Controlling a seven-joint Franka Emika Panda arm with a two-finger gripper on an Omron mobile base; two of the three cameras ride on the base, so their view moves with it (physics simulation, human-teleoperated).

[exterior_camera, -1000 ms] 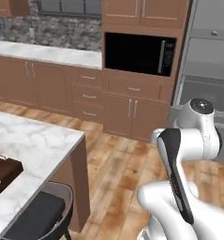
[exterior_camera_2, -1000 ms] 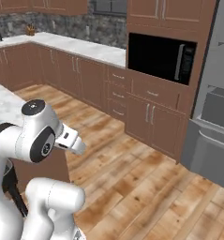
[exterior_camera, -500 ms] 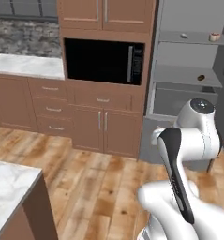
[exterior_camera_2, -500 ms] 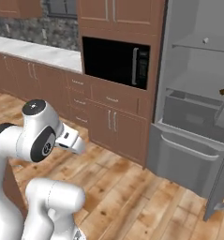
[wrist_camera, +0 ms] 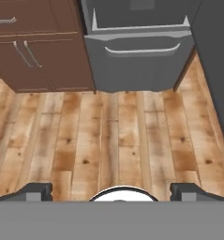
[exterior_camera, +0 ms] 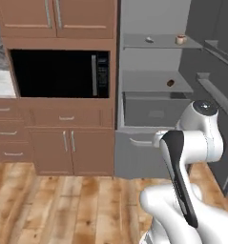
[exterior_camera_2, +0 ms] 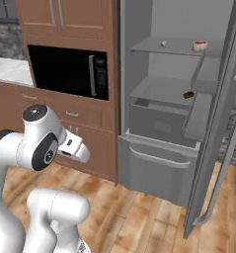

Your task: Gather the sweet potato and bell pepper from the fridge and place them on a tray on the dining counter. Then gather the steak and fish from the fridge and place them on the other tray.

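Note:
The grey fridge (exterior_camera: 153,95) stands open ahead of me, its door (exterior_camera_2: 219,118) swung out to the right. Its upper shelf carries a small pale item (exterior_camera_2: 163,44) and a reddish-and-white one (exterior_camera_2: 200,46). A small brown item (exterior_camera_2: 189,95) lies on the middle shelf (exterior_camera: 156,82). All three are too small to name. My gripper (wrist_camera: 111,191) points down at the wooden floor in front of the fridge. It is open, with the fingertips (wrist_camera: 37,189) far apart and nothing between them.
The fridge's bottom drawer (wrist_camera: 138,49) is shut. Left of the fridge are a black built-in microwave (exterior_camera: 58,74) and brown cabinets (exterior_camera: 63,143). Bare wooden floor (wrist_camera: 113,136) lies between me and the fridge.
The whole picture has swung from the counters and island to the open fridge, so the base has turned and moved. The arm keeps the same folded pose and the gripper stays open.

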